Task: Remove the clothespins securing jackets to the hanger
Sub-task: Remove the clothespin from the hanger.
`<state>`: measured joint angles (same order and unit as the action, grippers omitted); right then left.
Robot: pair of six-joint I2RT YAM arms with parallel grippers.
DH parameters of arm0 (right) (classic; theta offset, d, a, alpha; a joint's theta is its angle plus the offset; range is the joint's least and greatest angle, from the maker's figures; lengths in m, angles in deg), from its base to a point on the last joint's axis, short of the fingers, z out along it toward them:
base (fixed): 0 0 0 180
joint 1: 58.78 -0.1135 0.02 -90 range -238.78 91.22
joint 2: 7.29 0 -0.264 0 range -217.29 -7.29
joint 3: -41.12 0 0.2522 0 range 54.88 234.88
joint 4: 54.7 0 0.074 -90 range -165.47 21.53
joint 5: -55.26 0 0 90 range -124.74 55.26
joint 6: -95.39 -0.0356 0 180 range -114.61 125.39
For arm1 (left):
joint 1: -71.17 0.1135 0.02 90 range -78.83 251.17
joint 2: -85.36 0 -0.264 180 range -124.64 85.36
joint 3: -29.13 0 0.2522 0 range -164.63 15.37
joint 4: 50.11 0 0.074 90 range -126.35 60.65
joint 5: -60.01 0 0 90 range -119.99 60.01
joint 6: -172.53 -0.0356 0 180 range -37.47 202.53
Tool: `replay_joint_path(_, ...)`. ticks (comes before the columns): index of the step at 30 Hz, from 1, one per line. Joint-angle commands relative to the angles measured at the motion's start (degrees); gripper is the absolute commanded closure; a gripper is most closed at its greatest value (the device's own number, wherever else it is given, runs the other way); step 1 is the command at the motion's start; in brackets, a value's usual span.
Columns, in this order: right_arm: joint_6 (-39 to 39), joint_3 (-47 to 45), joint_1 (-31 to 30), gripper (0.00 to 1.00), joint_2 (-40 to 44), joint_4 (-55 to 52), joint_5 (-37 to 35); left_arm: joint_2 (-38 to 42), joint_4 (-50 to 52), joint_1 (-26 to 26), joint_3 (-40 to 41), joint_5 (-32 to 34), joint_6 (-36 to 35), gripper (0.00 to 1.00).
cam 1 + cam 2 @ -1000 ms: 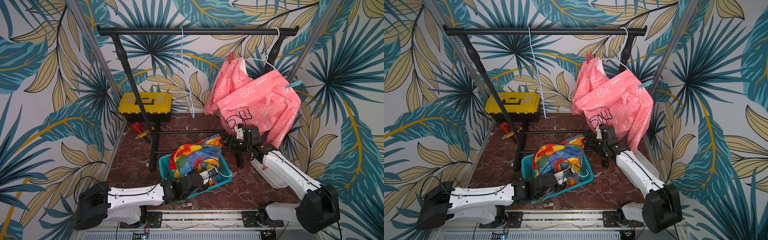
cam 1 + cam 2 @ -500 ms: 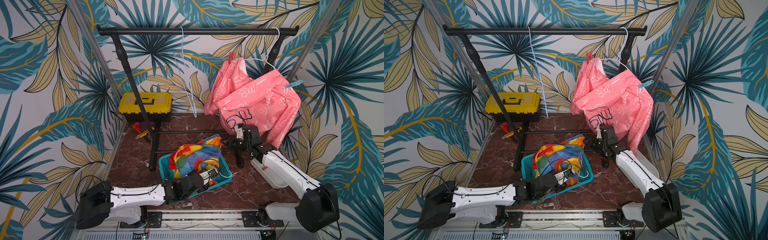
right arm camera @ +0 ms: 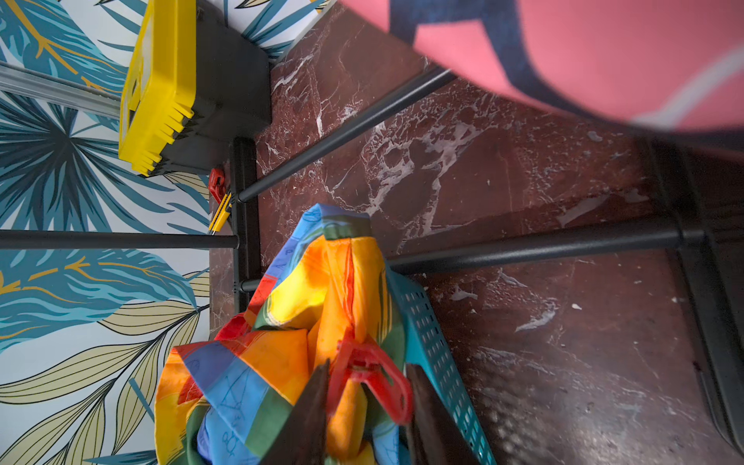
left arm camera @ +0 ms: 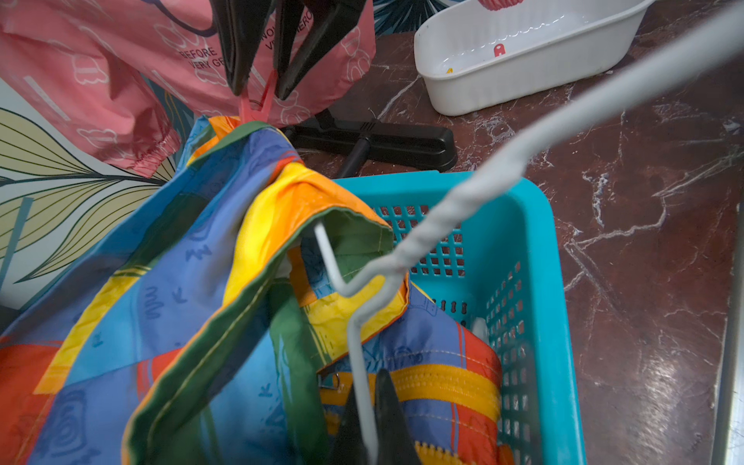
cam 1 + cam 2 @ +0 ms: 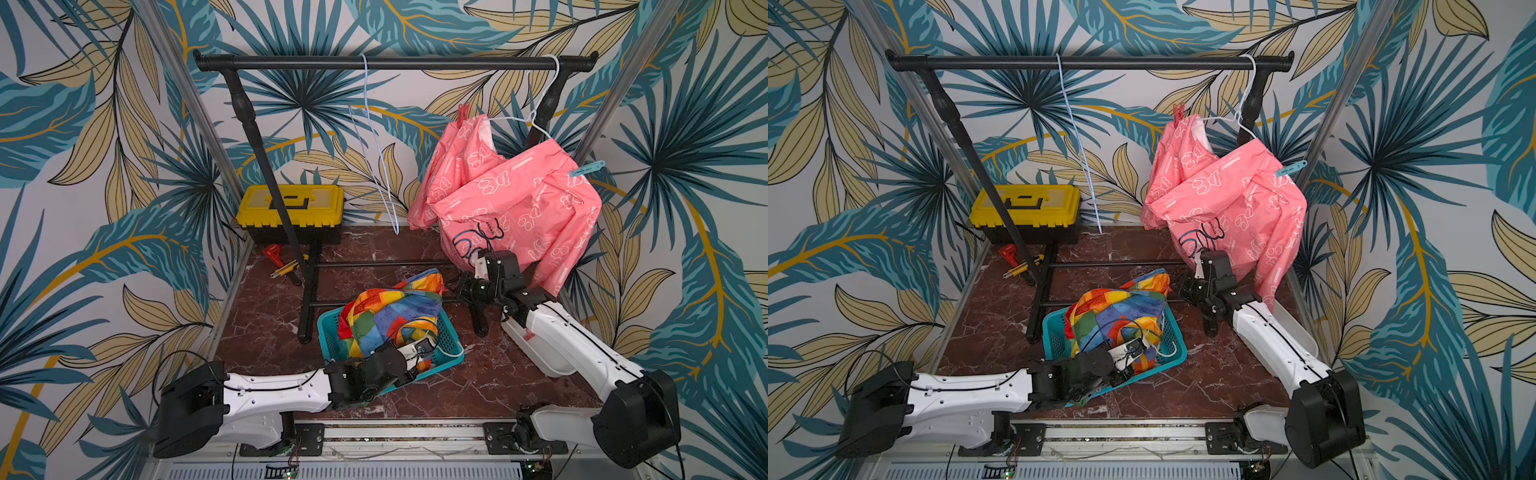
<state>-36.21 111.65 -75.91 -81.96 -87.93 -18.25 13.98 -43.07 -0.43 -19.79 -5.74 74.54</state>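
In the right wrist view the pink jacket [image 3: 604,60] is blurred.

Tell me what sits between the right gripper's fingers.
A red clothespin, clipped onto the rainbow-striped jacket; the right wrist view shows it inside the right gripper.

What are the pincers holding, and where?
Left pincer: white hanger, by its wire below the twisted neck. Right pincer: still closing on a red clothespin, at its two handle ends.

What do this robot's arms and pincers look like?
The left arm and right arm have white shells with black joints, black bases and thin black cables. The left pincer and right pincer have black, tapering fingers.
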Motion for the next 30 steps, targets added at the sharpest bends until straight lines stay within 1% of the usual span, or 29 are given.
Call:
replay_joint_path(1, 0.49, 0.53, -0.01, 0.6, 0.14, -1.46, -1.0, 0.71, -1.12, -0.39, 1.01, -1.4, 1.65, 1.0)
replay_joint_path(5, -0.48, 0.71, -0.01, 0.53, 0.1, -0.73, -0.62, 0.36, -1.28, -0.52, 1.14, -1.66, 1.75, 1.0)
replay_joint_path(13, -1.29, 1.91, -0.01, 0.58, -1.49, -0.65, -0.32, -0.08, -1.89, -1.08, 1.58, -1.6, 1.65, 1.0)
replay_joint_path(22, -1.57, 1.94, -0.01, 0.66, -1.61, -1.25, -0.43, -0.43, -2.6, -1.18, 1.98, -1.58, 2.08, 1.0)
replay_joint_path(27, -1.42, 2.03, 0.0, 0.74, -1.31, -1.93, -0.88, -1.0, -2.92, -1.18, 2.05, -1.22, 2.1, 1.0)
replay_joint_path(29, -1.27, 1.81, -0.01, 0.82, -1.06, -2.15, -1.09, -1.3, -3.1, -1.18, 1.96, -1.22, 2.11, 1.0)
replay_joint_path(30, -1.3, 1.81, -0.01, 0.84, -0.99, -2.21, -1.15, -1.4, -3.19, -1.18, 2.0, -1.22, 2.33, 1.0)
